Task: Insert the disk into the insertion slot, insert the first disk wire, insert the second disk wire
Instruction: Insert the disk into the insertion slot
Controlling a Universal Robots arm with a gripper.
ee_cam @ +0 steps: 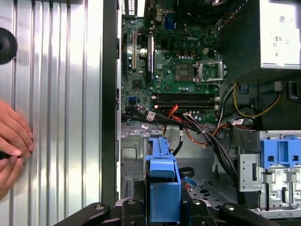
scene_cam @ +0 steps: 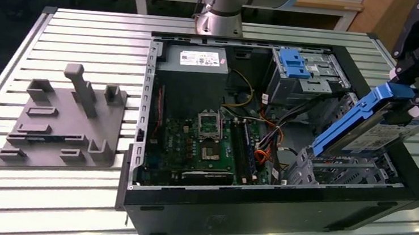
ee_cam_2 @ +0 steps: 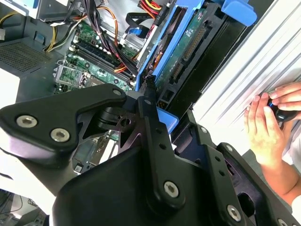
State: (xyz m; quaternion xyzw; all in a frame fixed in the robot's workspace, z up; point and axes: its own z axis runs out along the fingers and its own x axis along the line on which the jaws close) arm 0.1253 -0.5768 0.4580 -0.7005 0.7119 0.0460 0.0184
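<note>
The disk (scene_cam: 364,128) is clenched, tilted, in the claw (scene_cam: 414,110); its lower edge is poised near the rim of the insertion slot (scene_cam: 353,171).

The insertion slot (scene_cam: 345,170) is open from above, past the tilted disk (scene_cam: 367,123) at its mouth, with the case wall (scene_cam: 417,180) close on the exterior view's right, a wire bundle (scene_cam: 273,135) on its left, the taller cage (scene_cam: 304,74) behind, and a person's hands (ee_cam_2: 269,123) on the table (scene_cam: 87,33) just outside the case.

disk (scene_cam: 371,132) tilted over insertion slot (scene_cam: 349,172) in computer case (scene_cam: 263,205), fixture plate (scene_cam: 49,132) on exterior view's left
</note>
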